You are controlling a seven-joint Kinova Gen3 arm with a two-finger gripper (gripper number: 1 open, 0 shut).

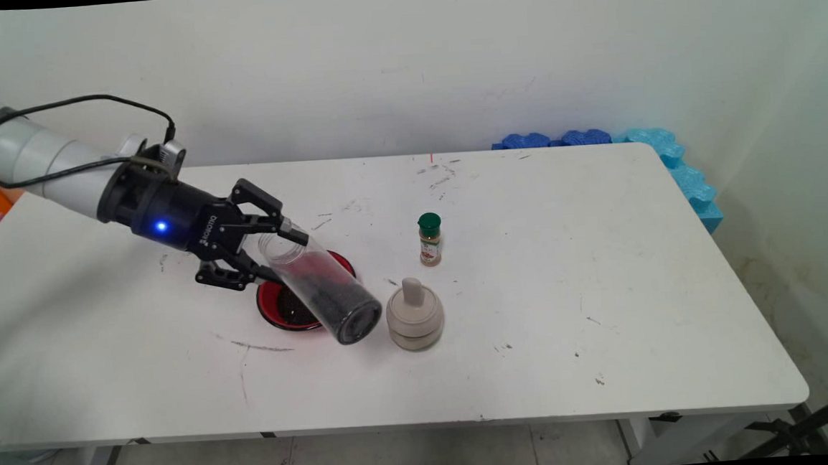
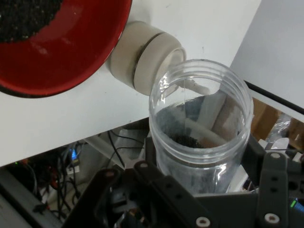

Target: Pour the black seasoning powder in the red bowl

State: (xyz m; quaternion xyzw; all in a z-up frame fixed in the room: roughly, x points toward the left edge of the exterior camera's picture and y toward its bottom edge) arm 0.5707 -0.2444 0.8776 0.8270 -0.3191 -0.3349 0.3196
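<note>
Beige lidded pot (image 1: 415, 317); ROBOTIQ-lettered hand (image 1: 280, 252) around jar (image 1: 320, 285).

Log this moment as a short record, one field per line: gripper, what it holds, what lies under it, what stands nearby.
gripper: black two-finger gripper, jaws shut on the jar
held: clear plastic jar, tilted, lidless, dark grains inside
below: red bowl on the white table, dark grains in it
nearby: beige lidded container right of the bowl; green-capped spice bottle upright behind it
background: blue foam pieces at the table's far right corner

A white table (image 1: 605, 307) stands against a pale wall (image 1: 403, 60), tiled floor (image 1: 399, 456) below.
</note>
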